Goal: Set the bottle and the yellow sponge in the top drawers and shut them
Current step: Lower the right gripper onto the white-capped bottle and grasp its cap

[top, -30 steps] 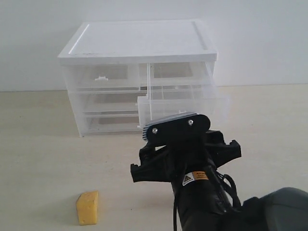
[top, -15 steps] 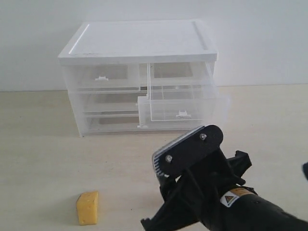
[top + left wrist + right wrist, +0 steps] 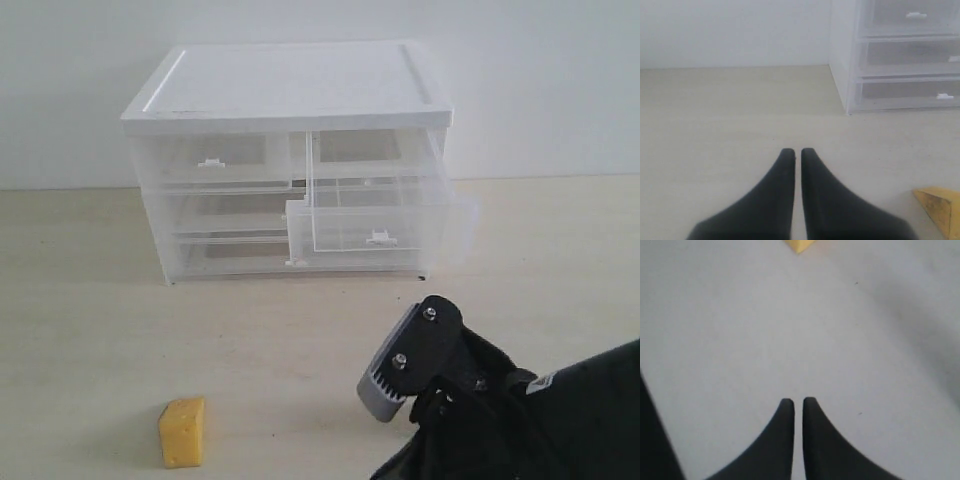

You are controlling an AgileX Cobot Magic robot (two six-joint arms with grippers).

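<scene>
The yellow sponge (image 3: 182, 432) stands alone on the table at the front left; it also shows as a corner (image 3: 940, 207) in the left wrist view and as a tip (image 3: 799, 245) in the right wrist view. In the white-topped cabinet (image 3: 290, 85) the top right drawer (image 3: 375, 215) is pulled out, while the top left drawer (image 3: 215, 160) is shut. The bottle is out of view. My right arm (image 3: 450, 400) is low at the front right, and its gripper (image 3: 798, 401) is shut on nothing above bare table. My left gripper (image 3: 794, 151) is shut and empty, left of the cabinet (image 3: 900, 55).
Two full-width clear drawers (image 3: 230, 215) sit shut below the top pair. A white wall (image 3: 540, 80) rises right behind the cabinet. The pale table (image 3: 90, 300) stretches from the cabinet to the sponge.
My right arm has drawn back from the open top right drawer, dropping toward the front right and turning. The drawer's handle now shows. The sponge has not moved.
</scene>
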